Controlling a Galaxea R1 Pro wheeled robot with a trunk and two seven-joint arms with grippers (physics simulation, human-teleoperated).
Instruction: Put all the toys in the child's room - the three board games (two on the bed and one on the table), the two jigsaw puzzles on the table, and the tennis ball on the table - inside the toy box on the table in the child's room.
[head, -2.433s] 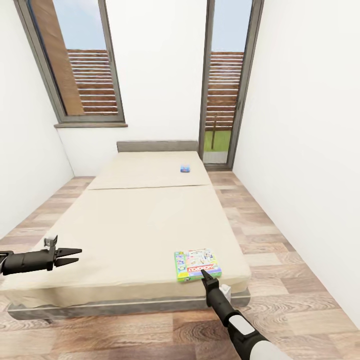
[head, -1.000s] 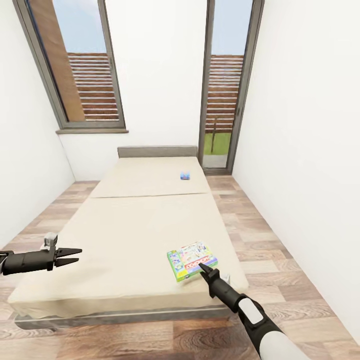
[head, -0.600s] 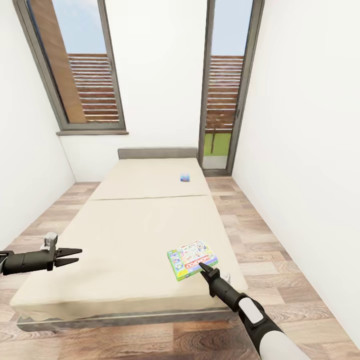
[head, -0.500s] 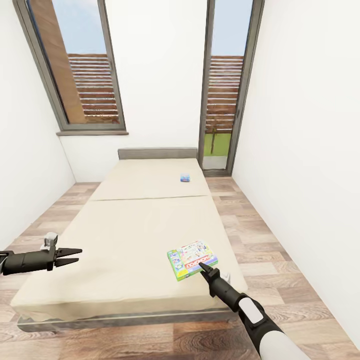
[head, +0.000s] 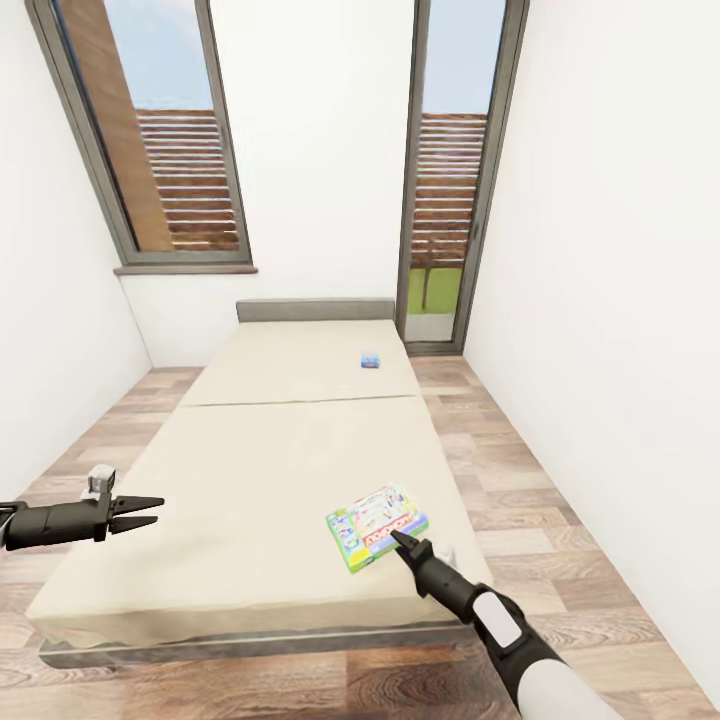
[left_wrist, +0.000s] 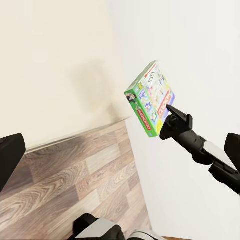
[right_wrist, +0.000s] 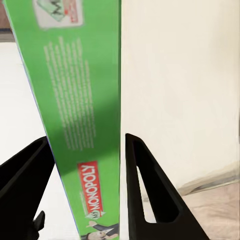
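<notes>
A green, yellow and red board game is held skewed in the air above the foot corner of the bed. My right gripper holds its near edge. In the right wrist view the box's green side sits between the two fingers, which close on it. The left wrist view also shows this box with the right gripper at its edge. A small blue board game lies far up the mattress near the headboard. My left gripper hangs open over the bed's left side, holding nothing.
White walls close in on both sides of the bed. A strip of wood-plank floor runs along its right side to a glass door. A tall window is at the back left. A grey headboard stands against the far wall.
The green board game has turned anticlockwise and shifted a little left with my right gripper at its edge. The whole view has shifted slightly. The left arm has not moved.
</notes>
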